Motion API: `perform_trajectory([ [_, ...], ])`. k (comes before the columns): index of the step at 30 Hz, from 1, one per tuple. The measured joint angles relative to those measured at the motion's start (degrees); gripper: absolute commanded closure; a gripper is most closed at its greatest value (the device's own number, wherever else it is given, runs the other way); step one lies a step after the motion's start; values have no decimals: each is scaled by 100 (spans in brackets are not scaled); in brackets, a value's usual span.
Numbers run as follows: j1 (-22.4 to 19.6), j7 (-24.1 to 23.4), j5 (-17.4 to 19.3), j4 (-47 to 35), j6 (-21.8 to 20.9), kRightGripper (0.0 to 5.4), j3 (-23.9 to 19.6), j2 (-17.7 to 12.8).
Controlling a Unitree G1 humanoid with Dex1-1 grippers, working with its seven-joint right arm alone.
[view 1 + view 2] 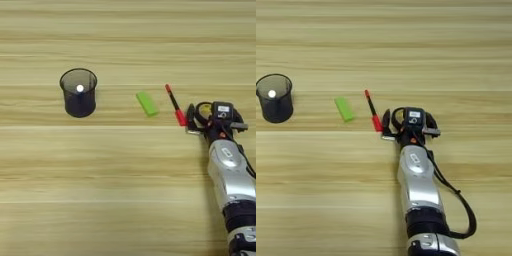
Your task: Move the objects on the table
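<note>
Black mesh cup [78, 93] upright on wooden table [100, 190], small white object [80, 88] inside, green block [147, 103] and black-and-red pen [175, 105] nearby, right gripper [392, 122] beside the pen, finger state unclear

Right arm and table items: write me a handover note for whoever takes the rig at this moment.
Pincer: low at the table, beside the pen's near red end; the black tape roll sits at its fingers, grip unclear.
Pen: lies on the table, right of the green block.
Block: flat, between pen and mesh cup.
Cup: upright at far left, a small white thing inside.
Done: nothing visibly placed.
Left: tape, pen and block to move.
</note>
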Motion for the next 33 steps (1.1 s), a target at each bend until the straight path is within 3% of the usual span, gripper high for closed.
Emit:
perform_trajectory([
  [17,-153,17,35,63,312,2,-34,-1],
  [28,-343,372,463,34,962,132,-163,-42],
  [33,-344,394,479,-23,1064,138,-163,-42],
])
